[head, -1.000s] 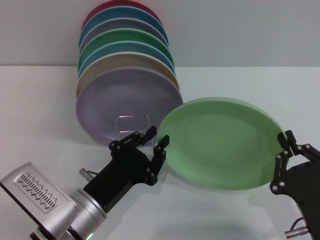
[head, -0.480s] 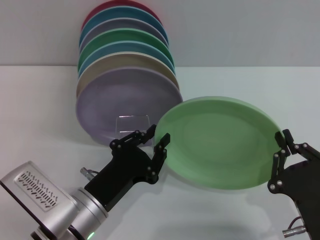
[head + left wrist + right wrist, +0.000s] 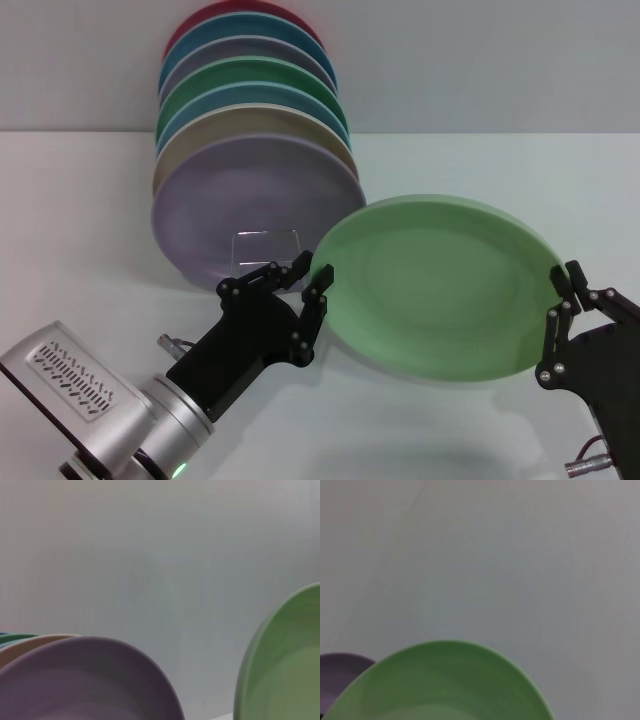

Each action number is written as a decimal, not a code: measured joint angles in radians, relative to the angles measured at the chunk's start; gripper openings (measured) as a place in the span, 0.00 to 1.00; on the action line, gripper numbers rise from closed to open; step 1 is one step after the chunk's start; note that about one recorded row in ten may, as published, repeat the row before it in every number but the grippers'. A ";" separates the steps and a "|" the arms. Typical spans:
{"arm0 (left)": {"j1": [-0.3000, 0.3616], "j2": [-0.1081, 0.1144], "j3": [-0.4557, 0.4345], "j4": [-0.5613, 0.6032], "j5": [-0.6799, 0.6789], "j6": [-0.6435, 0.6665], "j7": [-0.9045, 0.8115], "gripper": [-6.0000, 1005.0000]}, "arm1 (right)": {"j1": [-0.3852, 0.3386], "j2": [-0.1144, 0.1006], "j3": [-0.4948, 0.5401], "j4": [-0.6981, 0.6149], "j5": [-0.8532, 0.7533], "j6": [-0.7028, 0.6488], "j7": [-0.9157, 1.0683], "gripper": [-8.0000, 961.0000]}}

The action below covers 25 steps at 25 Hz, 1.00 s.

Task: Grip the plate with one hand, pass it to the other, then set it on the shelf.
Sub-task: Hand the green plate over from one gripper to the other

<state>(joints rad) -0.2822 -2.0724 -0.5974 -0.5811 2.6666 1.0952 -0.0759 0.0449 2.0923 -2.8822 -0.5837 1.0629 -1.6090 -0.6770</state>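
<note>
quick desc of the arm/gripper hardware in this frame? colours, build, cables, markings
Both are black two-finger grippers with jointed link fingers and silver rivets. The left gripper sits on a silver cylindrical wrist carrying a silver box with perforated slots; a green light glows at the wrist's base, and a small metal connector juts out beside it. The right gripper shows a silver connector and thin cable below.

The stacked round plates [image 3: 250, 150] overlap one another, so only the front matte lilac plate [image 3: 245, 215] shows its face — the rest show as rims. The shelf holding them is partly visible. Both wrist views cut off the round pale mint-green plate [image 3: 440, 290] and show neither end effector. The head view's edge crops the right end effector [image 3: 566, 312] — its grip there cannot be judged.
</note>
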 joint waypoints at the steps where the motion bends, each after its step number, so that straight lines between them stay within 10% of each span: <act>1: 0.000 0.000 0.000 0.000 0.000 0.000 0.000 0.21 | 0.000 0.000 0.000 0.000 0.000 0.000 0.000 0.03; 25: -0.009 -0.002 -0.004 -0.001 -0.002 0.003 -0.012 0.05 | 0.004 0.000 -0.007 -0.007 0.004 0.007 -0.018 0.03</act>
<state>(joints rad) -0.2914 -2.0747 -0.6010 -0.5823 2.6642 1.0982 -0.0879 0.0488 2.0922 -2.8891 -0.5905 1.0665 -1.6020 -0.6950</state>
